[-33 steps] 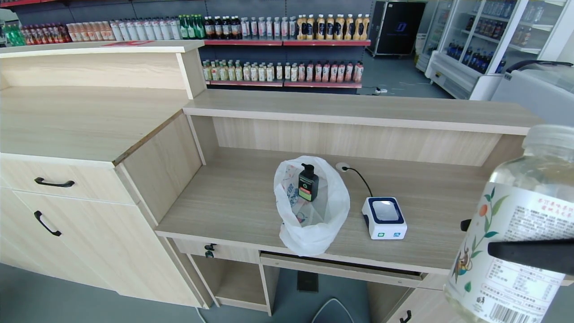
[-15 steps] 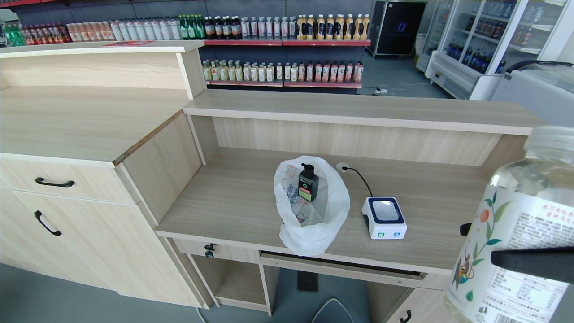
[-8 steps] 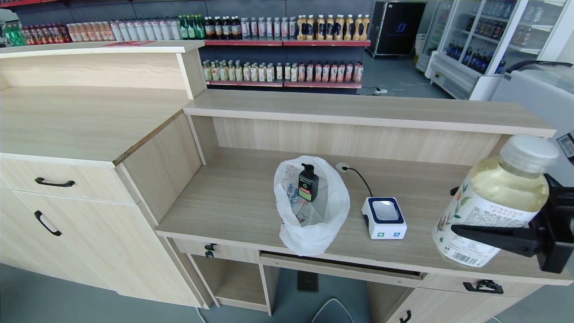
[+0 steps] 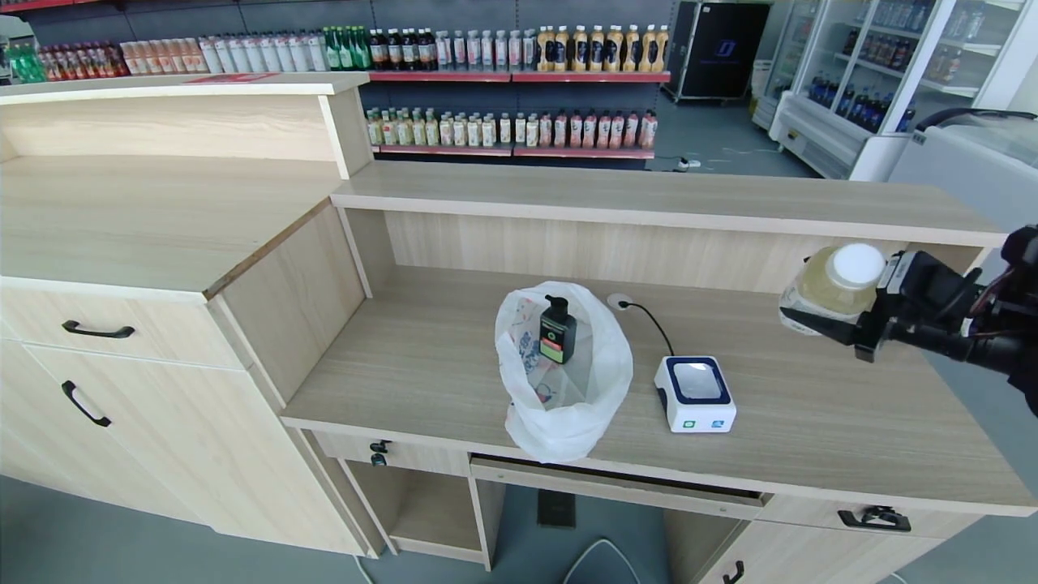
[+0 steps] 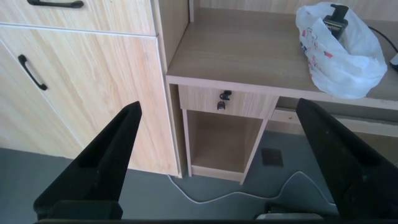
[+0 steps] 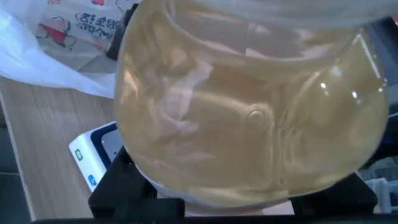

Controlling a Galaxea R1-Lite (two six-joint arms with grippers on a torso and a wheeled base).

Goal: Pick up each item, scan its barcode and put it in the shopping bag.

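My right gripper (image 4: 821, 307) is shut on a bottle of pale yellow drink (image 4: 829, 285) with a white cap. It holds the bottle in the air over the right end of the desk, right of the scanner (image 4: 695, 393) and well above it. In the right wrist view the bottle (image 6: 249, 106) hangs close, with the scanner (image 6: 93, 155) and shopping bag (image 6: 56, 43) below. The white shopping bag (image 4: 564, 381) stands mid-desk, a black pump bottle (image 4: 558, 331) upright inside. My left gripper (image 5: 219, 107) is open and low, off the desk's left front corner, the bag (image 5: 345, 50) beyond it.
The scanner's black cable (image 4: 649, 320) runs to a hole at the back of the desk (image 4: 422, 357). A raised wooden ledge (image 4: 649, 199) borders the desk's far side, and a taller counter (image 4: 146, 219) stands to its left. Shelves of drinks and fridges line the room behind.
My right arm carried the bottle from close to the head camera at lower right out over the desk's right end. It now tilts, cap toward the camera.
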